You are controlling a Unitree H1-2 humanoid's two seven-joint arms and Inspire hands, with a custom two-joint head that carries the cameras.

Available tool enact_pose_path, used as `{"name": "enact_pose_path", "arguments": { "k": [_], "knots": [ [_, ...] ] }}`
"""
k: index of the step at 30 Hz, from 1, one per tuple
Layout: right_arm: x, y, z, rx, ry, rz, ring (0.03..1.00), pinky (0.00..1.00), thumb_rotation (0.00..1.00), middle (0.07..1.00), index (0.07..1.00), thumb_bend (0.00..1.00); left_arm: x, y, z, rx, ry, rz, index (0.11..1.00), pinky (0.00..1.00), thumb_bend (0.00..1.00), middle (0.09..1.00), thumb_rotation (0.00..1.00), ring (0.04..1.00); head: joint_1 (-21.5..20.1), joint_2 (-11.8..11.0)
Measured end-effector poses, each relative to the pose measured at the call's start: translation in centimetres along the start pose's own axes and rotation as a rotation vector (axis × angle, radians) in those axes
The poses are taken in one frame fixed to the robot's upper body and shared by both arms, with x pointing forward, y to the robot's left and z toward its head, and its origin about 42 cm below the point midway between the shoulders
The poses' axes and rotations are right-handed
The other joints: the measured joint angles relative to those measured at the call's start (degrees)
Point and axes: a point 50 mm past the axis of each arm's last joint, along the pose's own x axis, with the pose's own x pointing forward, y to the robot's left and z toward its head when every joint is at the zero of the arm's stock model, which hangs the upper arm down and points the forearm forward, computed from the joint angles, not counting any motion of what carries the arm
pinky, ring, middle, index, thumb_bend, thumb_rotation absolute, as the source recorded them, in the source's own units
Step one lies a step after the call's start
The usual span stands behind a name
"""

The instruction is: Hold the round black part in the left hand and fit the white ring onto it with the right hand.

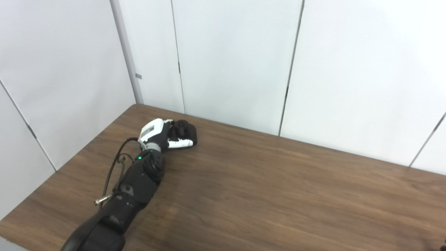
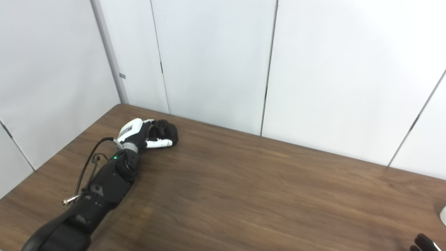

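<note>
My left hand (image 1: pixel 163 134) is far out at the back left of the wooden table (image 1: pixel 264 188), low over the surface. Its fingers and white thumb wrap around the round black part (image 1: pixel 184 130), which shows dark between them. The same hand (image 2: pixel 144 134) and black part (image 2: pixel 166 130) appear in the right eye view. Only dark fingertips of my right hand (image 2: pixel 423 242) show, at the bottom right corner. A white sliver (image 2: pixel 443 214) cuts the right edge just above them; too little of it shows to name it.
White wall panels (image 1: pixel 237 62) stand close behind the table's back edge and along its left side. The left arm's black forearm (image 1: pixel 136 184) with a loose cable lies diagonally across the table's left part.
</note>
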Motion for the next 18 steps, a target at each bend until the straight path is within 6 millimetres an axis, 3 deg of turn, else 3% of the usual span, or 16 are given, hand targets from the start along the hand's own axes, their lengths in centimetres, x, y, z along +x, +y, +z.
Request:
{"name": "enact_pose_path", "arguments": {
  "k": [18],
  "knots": [
    [-0.4,0.1,0.2,-0.003,-0.005,-0.005,0.940,0.91,0.93,0.926,0.888,0.80,1.0,-0.4,0.0,0.034,0.033,0.000,0.817,0.93,1.00,0.942,0.49,0.974,0.4,0.8]
  ]
}}
